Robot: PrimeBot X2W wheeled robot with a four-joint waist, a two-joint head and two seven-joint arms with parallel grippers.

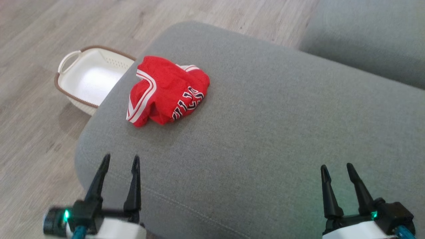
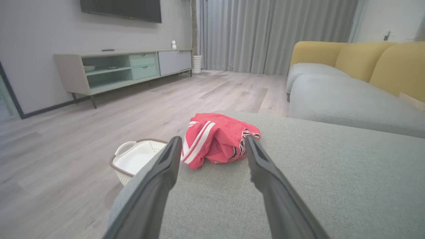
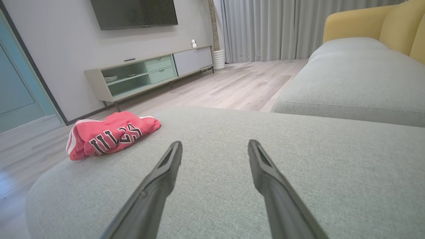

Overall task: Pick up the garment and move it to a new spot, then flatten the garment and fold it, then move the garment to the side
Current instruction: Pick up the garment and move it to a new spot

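Observation:
A crumpled red garment (image 1: 166, 91) with white stripes and black lettering lies near the far left edge of a grey sofa cushion (image 1: 265, 132). In the left wrist view the garment (image 2: 217, 139) sits straight ahead, beyond the fingertips. The right wrist view has the garment (image 3: 111, 134) off to the left. My left gripper (image 1: 121, 161) hovers open over the cushion's near left part, well short of the garment, holding nothing. Over the near right part my right gripper (image 1: 337, 167) is open and empty, far from the garment.
A white basket (image 1: 88, 78) with a brown rim stands on the wooden floor just beyond the cushion's left edge. Another grey cushion (image 1: 365, 36) lies at the far right. A low TV cabinet (image 2: 123, 69) and curtains stand across the room.

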